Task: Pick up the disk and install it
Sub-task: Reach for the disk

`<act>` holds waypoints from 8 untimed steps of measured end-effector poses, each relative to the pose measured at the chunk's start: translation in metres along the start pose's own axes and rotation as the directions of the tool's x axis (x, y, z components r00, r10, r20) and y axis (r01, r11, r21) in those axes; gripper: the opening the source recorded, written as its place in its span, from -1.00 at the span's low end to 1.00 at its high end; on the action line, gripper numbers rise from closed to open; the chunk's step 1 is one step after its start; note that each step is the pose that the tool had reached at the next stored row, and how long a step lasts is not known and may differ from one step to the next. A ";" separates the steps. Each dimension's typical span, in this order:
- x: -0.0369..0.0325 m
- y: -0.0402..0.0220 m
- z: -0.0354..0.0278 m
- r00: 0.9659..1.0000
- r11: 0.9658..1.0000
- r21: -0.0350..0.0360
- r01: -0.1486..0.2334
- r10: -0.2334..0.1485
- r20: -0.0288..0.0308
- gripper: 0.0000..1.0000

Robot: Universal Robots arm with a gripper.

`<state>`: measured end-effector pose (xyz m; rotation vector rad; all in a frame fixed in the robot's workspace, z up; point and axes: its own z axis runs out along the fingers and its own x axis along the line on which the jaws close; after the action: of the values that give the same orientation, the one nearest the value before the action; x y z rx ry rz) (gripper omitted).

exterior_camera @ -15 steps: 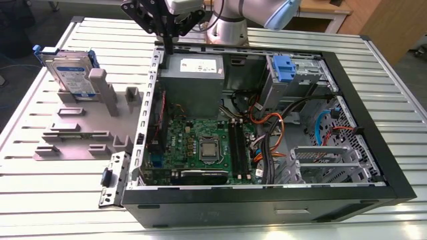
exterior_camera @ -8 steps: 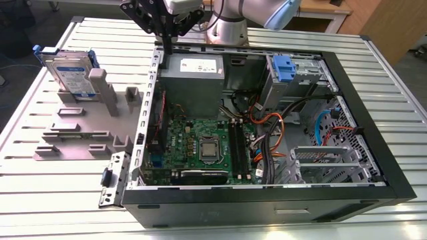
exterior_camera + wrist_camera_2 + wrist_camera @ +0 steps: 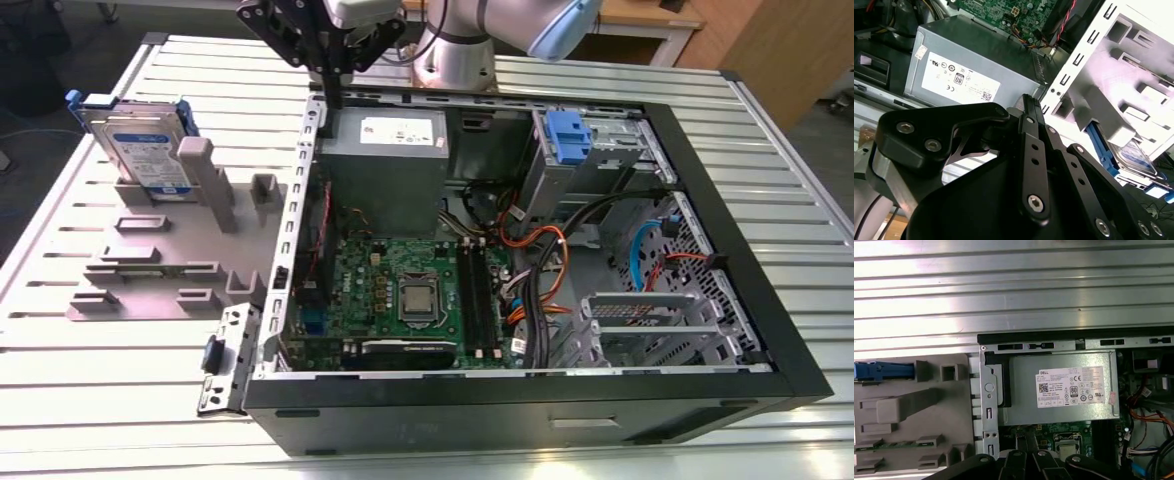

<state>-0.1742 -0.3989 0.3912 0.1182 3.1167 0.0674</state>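
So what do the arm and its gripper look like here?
The arm is built of rounded silver-grey segments, with a pale blue cap on one joint. The gripper is matte black, made of flat linkage bars pinned with silver screws, and it sits on a grey metal block.

I'm seeing computer case (image 3: 534,395) lying open on surface (image 3: 120,400) | holder block (image 3: 147,270) sitting beside it | power supply (image 3: 387,150) inside
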 end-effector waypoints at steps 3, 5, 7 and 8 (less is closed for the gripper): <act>0.0005 0.0000 0.0000 1.000 1.000 0.000 0.000 0.000 0.000 -0.79; 0.0010 -0.0001 0.0000 1.000 1.000 0.000 0.000 0.000 0.000 -0.79; 0.0051 -0.0004 -0.0001 1.000 1.000 0.000 0.000 0.000 0.000 -0.79; 0.0053 -0.0004 -0.0001 1.000 1.000 0.000 0.000 0.000 0.000 -0.79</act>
<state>-0.1795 -0.3989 0.3912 0.1183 3.1167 0.0674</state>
